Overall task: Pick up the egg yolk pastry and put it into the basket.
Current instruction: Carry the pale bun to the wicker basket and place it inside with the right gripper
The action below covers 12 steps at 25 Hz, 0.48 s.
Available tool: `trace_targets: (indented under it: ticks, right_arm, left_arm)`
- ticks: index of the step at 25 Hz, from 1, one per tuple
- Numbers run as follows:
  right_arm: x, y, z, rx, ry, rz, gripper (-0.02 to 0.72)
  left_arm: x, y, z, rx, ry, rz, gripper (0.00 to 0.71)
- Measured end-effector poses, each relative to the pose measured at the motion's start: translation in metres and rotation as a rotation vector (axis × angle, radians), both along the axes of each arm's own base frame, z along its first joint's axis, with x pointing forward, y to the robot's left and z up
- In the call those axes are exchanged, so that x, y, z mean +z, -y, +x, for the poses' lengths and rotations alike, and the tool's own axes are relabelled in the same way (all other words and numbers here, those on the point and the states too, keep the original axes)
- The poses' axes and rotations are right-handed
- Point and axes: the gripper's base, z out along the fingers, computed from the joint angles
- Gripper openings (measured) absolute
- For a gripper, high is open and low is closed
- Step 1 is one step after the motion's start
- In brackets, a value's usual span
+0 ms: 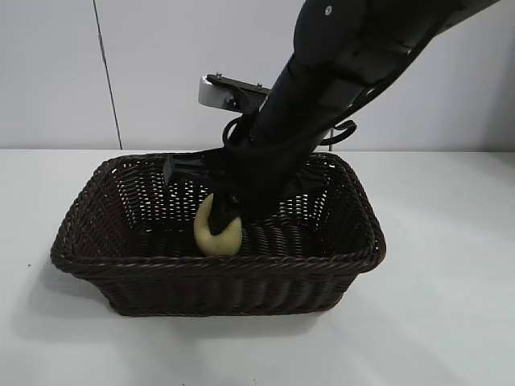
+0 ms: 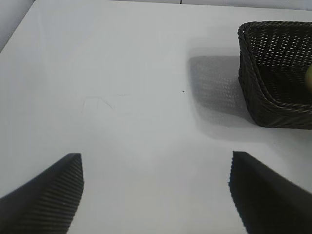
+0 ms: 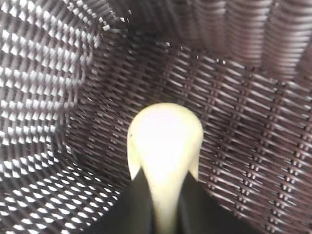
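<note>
The egg yolk pastry [image 1: 216, 232] is a small pale-yellow bun, squeezed between my right gripper's [image 1: 228, 211] black fingers. The right gripper reaches down inside the dark-brown wicker basket [image 1: 354, 256] and holds the pastry low, near the basket's front wall. In the right wrist view the pastry [image 3: 165, 141] sits pinched in the right gripper [image 3: 165, 195], with the woven basket [image 3: 253, 146] floor and walls around it. My left gripper [image 2: 156, 190] is open and empty above the white table, apart from the basket [image 2: 273, 92], which shows at the edge of its view.
The basket stands on a white table [image 1: 451, 305], with a pale wall behind. The right arm [image 1: 338, 72] slants down into the basket from the upper right.
</note>
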Motion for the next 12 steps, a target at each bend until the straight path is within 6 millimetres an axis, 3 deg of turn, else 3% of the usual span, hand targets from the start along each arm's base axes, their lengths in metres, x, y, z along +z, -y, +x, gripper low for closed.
trace_targets:
  ticks: [3, 4, 8, 12]
  right_arm:
    - [0.012, -0.001, 0.000, 0.042, -0.013, -0.028, 0.420]
    - [0.017, -0.001, 0.000, 0.056, -0.022, -0.039, 0.459]
    - [0.050, -0.006, 0.006, 0.072, -0.045, -0.059, 0.506]
    - [0.080, -0.002, 0.011, 0.019, -0.082, -0.128, 0.508]
  left_arm:
    - [0.000, 0.000, 0.000, 0.000, 0.000, 0.000, 0.596]
    - [0.000, 0.000, 0.000, 0.000, 0.000, 0.000, 0.596]
    - [0.000, 0.000, 0.000, 0.000, 0.000, 0.000, 0.596]
    - [0.000, 0.000, 0.000, 0.000, 0.000, 0.000, 0.596]
